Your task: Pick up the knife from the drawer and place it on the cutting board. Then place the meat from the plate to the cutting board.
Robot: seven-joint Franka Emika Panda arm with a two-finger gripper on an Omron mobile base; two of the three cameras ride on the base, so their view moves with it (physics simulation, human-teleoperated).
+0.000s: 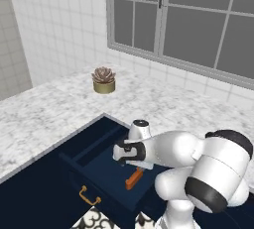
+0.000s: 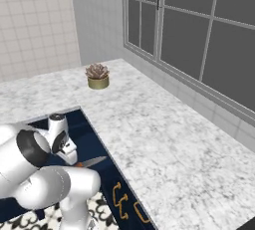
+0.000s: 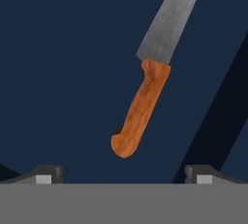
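The navy drawer (image 1: 105,167) stands pulled out below the marble counter, its brass handle (image 1: 89,196) on the front. The knife (image 1: 134,178) lies flat on the drawer floor, orange handle toward the front, grey blade (image 2: 94,162) pointing back. My gripper (image 1: 128,159) hangs just above the knife, pointing down into the drawer. In the hand view the knife (image 3: 141,108) lies between and slightly beyond the two dark fingertips (image 3: 48,173), which stand wide apart. The gripper (image 3: 123,174) is open and holds nothing. The cutting board, the plate and the meat are out of view.
A small potted succulent (image 1: 103,80) sits far back on the white marble counter (image 1: 44,116), below a large window (image 1: 188,20). Brass handles (image 2: 117,194) mark the cabinet fronts below the counter edge. A patterned floor (image 1: 94,220) lies under the drawer.
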